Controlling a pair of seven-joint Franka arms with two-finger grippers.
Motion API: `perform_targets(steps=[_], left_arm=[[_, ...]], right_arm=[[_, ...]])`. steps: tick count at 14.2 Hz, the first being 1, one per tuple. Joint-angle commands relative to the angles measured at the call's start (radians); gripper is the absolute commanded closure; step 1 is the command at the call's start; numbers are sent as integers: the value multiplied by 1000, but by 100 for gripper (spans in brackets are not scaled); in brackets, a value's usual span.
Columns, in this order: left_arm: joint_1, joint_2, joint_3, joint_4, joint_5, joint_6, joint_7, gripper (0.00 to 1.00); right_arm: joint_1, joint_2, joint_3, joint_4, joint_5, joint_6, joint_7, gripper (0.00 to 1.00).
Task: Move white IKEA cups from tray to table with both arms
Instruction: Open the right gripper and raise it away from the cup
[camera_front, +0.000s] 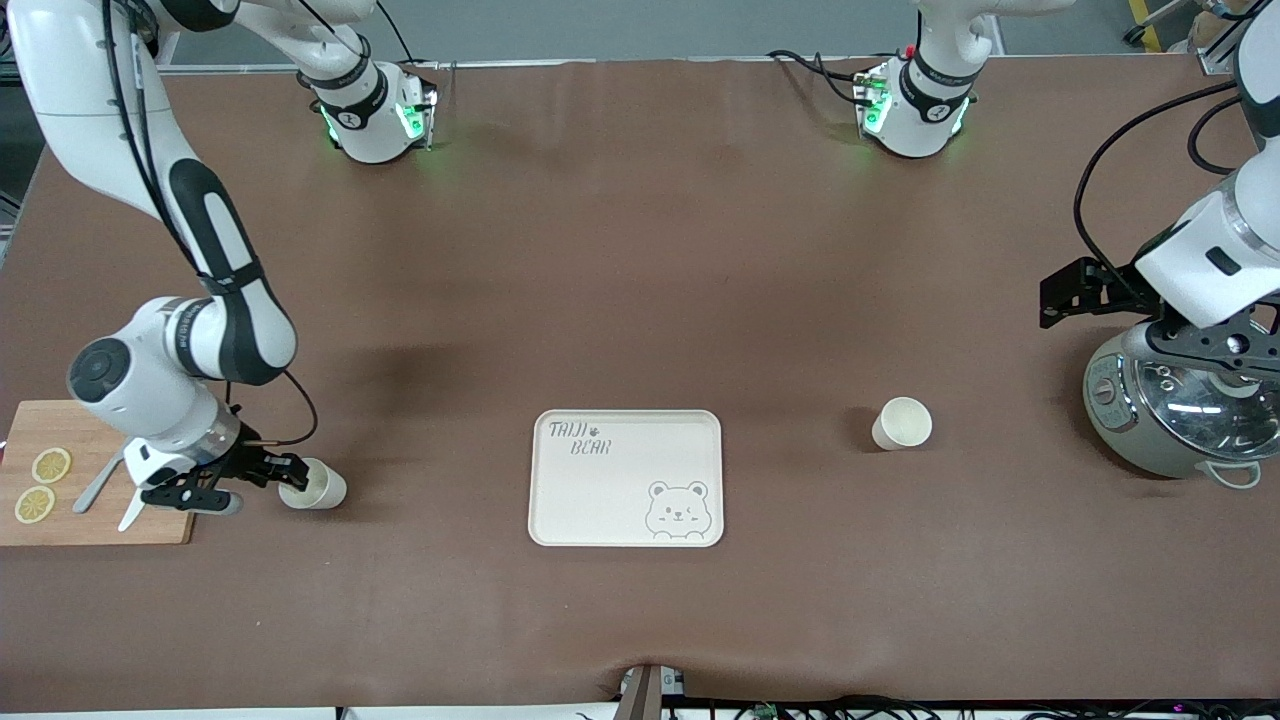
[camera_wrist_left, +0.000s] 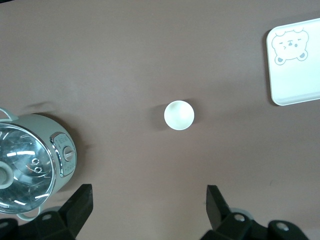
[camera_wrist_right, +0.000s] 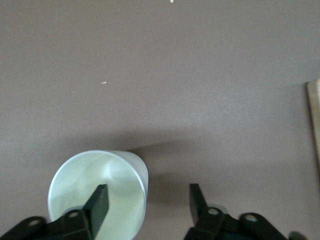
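One cup (camera_wrist_right: 97, 192) rim between spread right pincer (camera_wrist_right: 147, 200) fingers, left pincer (camera_wrist_left: 147, 202) spread over pot (camera_wrist_left: 35, 167)

Right gripper (camera_wrist_right: 147, 202) is open, black fingers (camera_wrist_right: 98, 201) spread apart. One finger sits inside the mouth of a small off-white round handleless cup (camera_wrist_right: 97, 192); the other is outside, clear of the cup wall, so the rim sits between them. Cup stands on the brown counter (camera_wrist_right: 160, 75). A pale wooden board edge (camera_wrist_right: 314, 117) lies off past the outer finger.

Bright, even overhead light; soft shadows, glare on the pot lid (camera_front: 1205, 405).
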Motion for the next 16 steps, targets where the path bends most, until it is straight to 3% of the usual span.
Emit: perform_targets(steps=[1, 4, 7, 9, 13, 16], left_arm=[[-1, -12, -10, -6, 22, 5, 18, 0], [-1, -14, -9, -6, 25, 5, 49, 0], [-1, -12, -9, -6, 28, 5, 49, 0], [-1, -12, -10, -7, 33, 5, 50, 0], [1, -8, -10, -7, 33, 5, 50, 0], [1, -8, -9, -7, 33, 5, 52, 0]], right_arm=[[-46, -75, 5, 150, 7, -312, -14, 0], [-97, -168, 5, 256, -7, -605, -17, 0], [-114, -300, 5, 252, -22, -714, -6, 0], [-102, -391, 13, 252, -97, -810, 0, 0], [-50, -495, 16, 256, -108, -876, 73, 0], [7, -531, 14, 273, -125, -891, 283, 0]])
